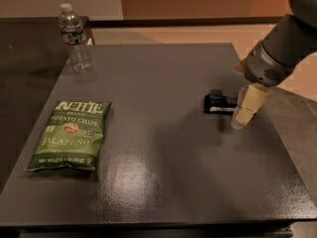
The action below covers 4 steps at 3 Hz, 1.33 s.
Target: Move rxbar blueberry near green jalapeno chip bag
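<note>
The rxbar blueberry (pixel 219 103), a small dark bar with a pale strip, lies flat on the right part of the dark table (pixel 163 152). The green jalapeno chip bag (pixel 70 135) lies flat at the table's left front, far from the bar. My gripper (pixel 243 114) hangs from the grey arm at the right. Its cream fingers reach down right beside the bar's right end and cover that end.
A clear plastic water bottle (pixel 75 38) stands upright at the table's back left corner. The table's right edge runs just right of the gripper. A tan floor shows behind the table.
</note>
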### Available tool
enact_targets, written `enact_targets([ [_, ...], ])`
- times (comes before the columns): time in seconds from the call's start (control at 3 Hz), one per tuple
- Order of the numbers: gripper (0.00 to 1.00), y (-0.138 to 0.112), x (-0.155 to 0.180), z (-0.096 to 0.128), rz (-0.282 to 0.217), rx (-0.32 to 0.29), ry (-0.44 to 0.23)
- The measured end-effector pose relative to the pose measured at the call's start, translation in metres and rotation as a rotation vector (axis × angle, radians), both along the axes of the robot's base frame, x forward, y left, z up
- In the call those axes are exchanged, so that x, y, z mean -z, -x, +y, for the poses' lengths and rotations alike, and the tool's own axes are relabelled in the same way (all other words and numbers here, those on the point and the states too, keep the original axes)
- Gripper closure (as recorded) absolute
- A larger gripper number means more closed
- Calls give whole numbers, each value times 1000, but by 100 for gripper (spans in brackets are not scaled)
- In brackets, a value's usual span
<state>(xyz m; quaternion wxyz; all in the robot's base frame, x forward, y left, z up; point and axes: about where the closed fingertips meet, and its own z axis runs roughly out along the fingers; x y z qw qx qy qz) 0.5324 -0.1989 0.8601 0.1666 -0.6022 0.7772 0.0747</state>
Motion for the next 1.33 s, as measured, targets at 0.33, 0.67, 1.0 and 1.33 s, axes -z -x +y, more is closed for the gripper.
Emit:
enact_targets([
  [0.33, 0, -2, 14, 0, 21, 4, -1],
  [0.67, 0, -2, 22, 3, 41, 2, 1],
  [1.0, 2, -3, 27, 6, 58, 4, 8],
  [1.33, 18, -3, 29, 7, 75, 3, 10],
])
